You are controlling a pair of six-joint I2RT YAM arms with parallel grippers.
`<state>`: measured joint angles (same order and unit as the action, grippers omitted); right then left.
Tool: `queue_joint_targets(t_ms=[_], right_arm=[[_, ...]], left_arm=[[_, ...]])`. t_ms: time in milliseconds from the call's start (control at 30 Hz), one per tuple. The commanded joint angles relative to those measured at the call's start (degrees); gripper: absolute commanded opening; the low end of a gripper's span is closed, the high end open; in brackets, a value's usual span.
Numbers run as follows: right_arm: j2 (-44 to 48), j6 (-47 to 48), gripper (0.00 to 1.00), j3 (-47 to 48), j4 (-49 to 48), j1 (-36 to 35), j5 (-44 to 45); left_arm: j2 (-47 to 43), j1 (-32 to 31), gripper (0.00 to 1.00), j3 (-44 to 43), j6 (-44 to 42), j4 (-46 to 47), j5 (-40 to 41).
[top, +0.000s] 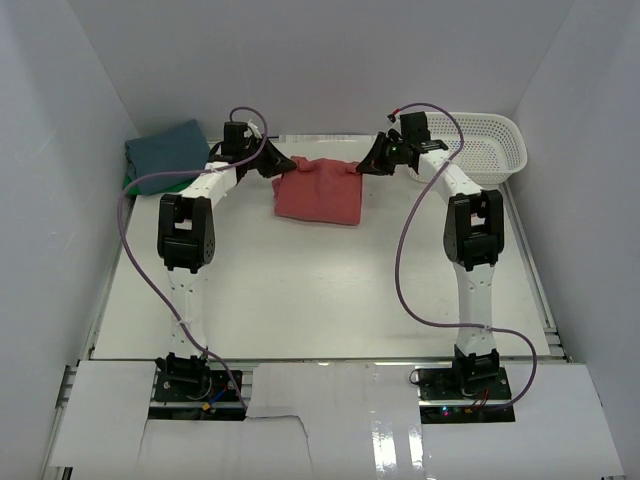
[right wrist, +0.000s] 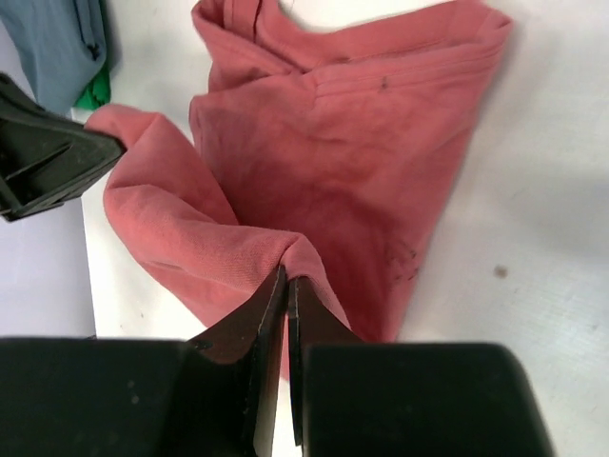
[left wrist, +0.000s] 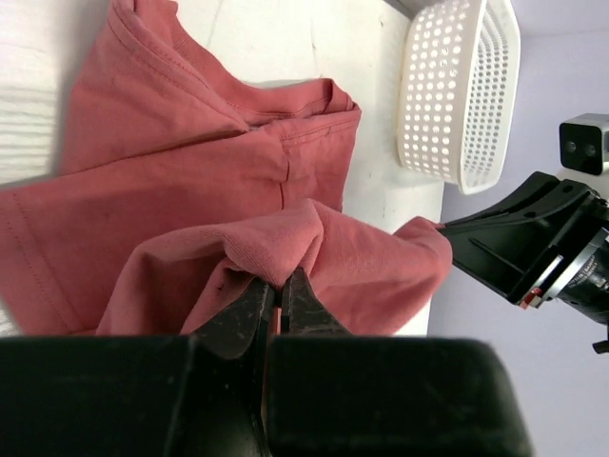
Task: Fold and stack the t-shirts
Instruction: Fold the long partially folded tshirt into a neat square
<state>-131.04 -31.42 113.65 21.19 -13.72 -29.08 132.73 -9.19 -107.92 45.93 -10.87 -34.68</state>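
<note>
Left hand (left wrist: 282,290) and right hand (right wrist: 287,286) each clamped tight on the coral-red t-shirt (top: 318,198), far edge raised, presumably for folding.

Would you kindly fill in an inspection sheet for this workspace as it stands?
Surface: white table, one small dark speck beside the shirt.
Job's things: coral-red t-shirt part-folded at centre back; slate-blue t-shirt back left, green t-shirt peeking from under it.
Clutter: white mesh basket, back right.
Grippers: left gripper and right gripper each shut on the coral-red t-shirt's edge.
Cables: purple cables loop off both arms.
Surroundings: white walls on three sides.
</note>
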Motion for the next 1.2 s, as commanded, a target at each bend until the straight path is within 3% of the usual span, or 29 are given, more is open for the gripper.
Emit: queue_joint_targets(t_ms=[0,233,367,467,567,800,1167], right_arm=[[-2.54,-0.83,0.08,4.39,-6.14,2.19,-3.25],[-9.39,-4.44,0.08,7.72,-16.95,3.87,-6.42],[-12.65,-7.25,0.08,8.87,-27.23,3.87,-10.19],[-15.55,-9.44,0.08,10.62,-29.54,3.87,-12.47],[-17.75,-9.72,0.08,12.39,-27.53,3.35,-14.07],[-15.65,-5.68,0.08,4.75,-23.13,0.54,-14.43],[-2.30,5.04,0.08,-14.48,-13.81,-2.81,-5.82]], left_arm=[[-1.42,-0.21,0.00,-2.56,0.03,1.91,3.63],[-4.76,0.23,0.00,2.80,0.38,7.09,10.67],[-4.32,0.58,0.00,4.64,1.61,10.43,11.91],[-3.18,0.67,0.00,4.91,1.88,12.46,11.65],[-1.60,0.58,0.00,5.08,1.97,12.46,9.98],[-2.82,0.05,0.00,10.97,0.65,12.29,8.57],[-8.09,-1.97,0.00,25.29,-2.87,5.34,10.68]])
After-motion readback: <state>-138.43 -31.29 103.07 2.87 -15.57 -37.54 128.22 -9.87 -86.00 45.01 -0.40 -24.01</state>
